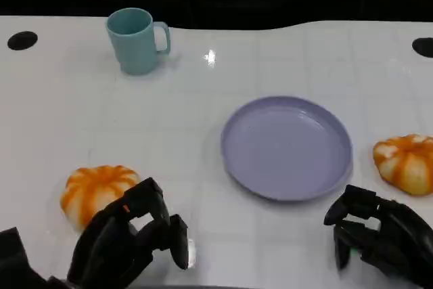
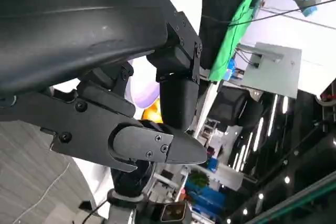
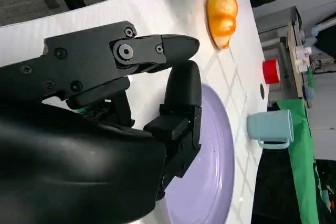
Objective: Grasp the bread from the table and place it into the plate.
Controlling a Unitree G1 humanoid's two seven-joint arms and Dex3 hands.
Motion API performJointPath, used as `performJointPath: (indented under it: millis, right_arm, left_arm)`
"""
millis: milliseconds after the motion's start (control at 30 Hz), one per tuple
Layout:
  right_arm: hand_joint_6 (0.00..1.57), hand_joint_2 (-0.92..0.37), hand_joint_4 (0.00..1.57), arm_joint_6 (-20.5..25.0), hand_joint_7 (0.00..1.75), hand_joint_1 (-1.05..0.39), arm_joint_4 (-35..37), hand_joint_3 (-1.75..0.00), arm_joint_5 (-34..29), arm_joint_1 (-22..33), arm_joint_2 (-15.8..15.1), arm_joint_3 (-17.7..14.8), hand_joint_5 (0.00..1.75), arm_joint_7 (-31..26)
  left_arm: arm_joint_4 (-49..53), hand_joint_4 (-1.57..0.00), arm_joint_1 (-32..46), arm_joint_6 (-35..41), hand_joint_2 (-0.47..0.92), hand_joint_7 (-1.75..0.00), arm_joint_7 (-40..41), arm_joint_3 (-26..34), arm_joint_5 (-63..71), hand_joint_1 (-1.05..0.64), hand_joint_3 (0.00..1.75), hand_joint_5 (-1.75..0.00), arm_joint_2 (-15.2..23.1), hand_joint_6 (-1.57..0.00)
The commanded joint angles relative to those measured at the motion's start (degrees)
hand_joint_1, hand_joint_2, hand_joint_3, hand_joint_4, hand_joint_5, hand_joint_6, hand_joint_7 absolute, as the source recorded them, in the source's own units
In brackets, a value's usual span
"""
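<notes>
Two round orange-and-white striped bread rolls lie on the white table (image 1: 203, 140). The left bread roll (image 1: 97, 190) sits near the table's front left, just behind the left hand (image 1: 132, 241); the right bread roll (image 1: 406, 162) lies at the right edge of the head view, just beside the lilac plate (image 1: 287, 147) and apart from it. Both rolls are domed and nearly round, so neither shows a clear long axis; the ribs of the left one fan out from its top. In the right wrist view the far roll (image 3: 222, 12) appears beyond the plate (image 3: 210, 182) as an orange lump on the tabletop. No lettering or label can be read on any of these things.

The left hand hovers well above the table at the front edge, its black fingers (image 1: 177, 238) bent forward and partly curled, with nothing between them; the fingertips stand close to the left roll but do not touch it. In the left wrist view the left hand (image 2: 157, 145) shows curled fingers, with a strip of the plate and a bit of orange behind them. The right hand (image 1: 379, 235) rests at the front right, in front of the right roll, fingers bent inward and apart, holding nothing. In its wrist view the right hand (image 3: 157, 77) reaches over the plate's near rim.

A teal mug (image 1: 137, 40) stands upright at the back left, handle to the right, well apart from the plate.
</notes>
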Motion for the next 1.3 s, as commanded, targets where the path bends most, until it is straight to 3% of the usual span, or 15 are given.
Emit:
performJointPath:
  millis: [33,233,333,400,467,533,600,900,1233,1300]
  right_arm:
    - [0.68,-0.92,0.65,0.1,1.34,-0.51,1.3,-0.25,-0.3,-0.1,-0.4,-0.5,1.75,-0.5]
    - [0.69,-0.92,0.66,0.5,1.34,-0.51,1.4,-0.24,-0.6,-0.3,-0.5,-0.4,1.75,-0.8]
    - [0.69,-0.92,0.66,0.3,1.34,-0.51,1.2,-0.24,-1.0,-0.1,-0.6,-0.2,1.75,-1.2]
    - [0.69,-0.92,0.66,0.2,1.34,-0.51,1.3,-0.24,-0.8,-0.1,-0.5,-0.3,1.75,-1.0]
    - [0.69,-0.92,0.67,0.2,1.34,-0.51,1.4,-0.24,-0.5,0.0,-0.4,-0.4,1.75,-0.7]
    - [0.69,-0.92,0.67,0.2,1.34,-0.51,1.2,-0.24,-0.5,0.1,-0.5,-0.4,1.75,-0.7]
    - [0.69,-0.92,0.66,-0.1,1.34,-0.51,1.0,-0.24,-0.8,0.2,-0.6,-0.3,1.75,-0.9]
    - [0.68,-0.92,0.65,-0.1,1.34,-0.50,1.1,-0.25,-0.6,0.1,-0.6,-0.5,1.75,-0.9]
    - [0.68,-0.92,0.65,0.0,1.33,-0.50,1.1,-0.26,-0.7,0.2,-0.6,-0.4,1.75,-0.8]
    - [0.68,-0.92,0.65,0.3,1.33,-0.51,1.2,-0.24,-0.5,0.1,-0.6,-0.5,1.75,-0.7]
  left_arm:
    - [-2.0,-0.69,0.3,-5.2,0.92,-1.61,3.3,0.1,5.2,-0.72,0.33,-1.75,1.3,-0.52]
    - [-2.7,-0.53,0.0,-8.3,0.92,-1.33,4.0,-0.1,8.1,-0.68,0.31,-1.75,2.9,-0.50]
    - [-2.4,-0.42,-0.8,-9.8,0.92,-1.02,2.6,-0.2,8.0,-0.66,0.27,-1.69,4.0,-0.49]
    - [-2.7,-0.41,-1.0,-11.6,0.92,-0.99,3.2,-0.4,9.8,-0.66,0.27,-1.68,5.2,-0.49]
    - [-3.7,-0.37,-1.2,-14.1,0.92,-0.77,4.7,-0.6,13.3,-0.64,0.26,-1.51,6.9,-0.46]
    - [-4.5,-0.36,-1.2,-15.6,0.92,-0.71,6.2,-0.7,16.0,-0.63,0.26,-1.46,8.0,-0.46]
    - [-5.9,-0.35,-1.0,-15.8,0.92,-0.58,7.8,-0.8,18.7,-0.67,0.29,-1.30,9.5,-0.45]
    - [-15.4,-0.16,0.7,-11.2,0.92,-0.31,13.9,-1.9,28.2,-0.61,0.19,-1.02,15.8,-0.37]
    - [-21.1,-0.06,2.6,-15.6,0.92,-0.21,28.2,-3.0,50.4,-0.64,0.14,-0.93,20.2,-0.35]
    - [-21.7,-0.03,3.0,-16.6,0.92,-0.14,30.5,-3.1,53.9,-0.60,0.11,-0.81,21.2,-0.34]
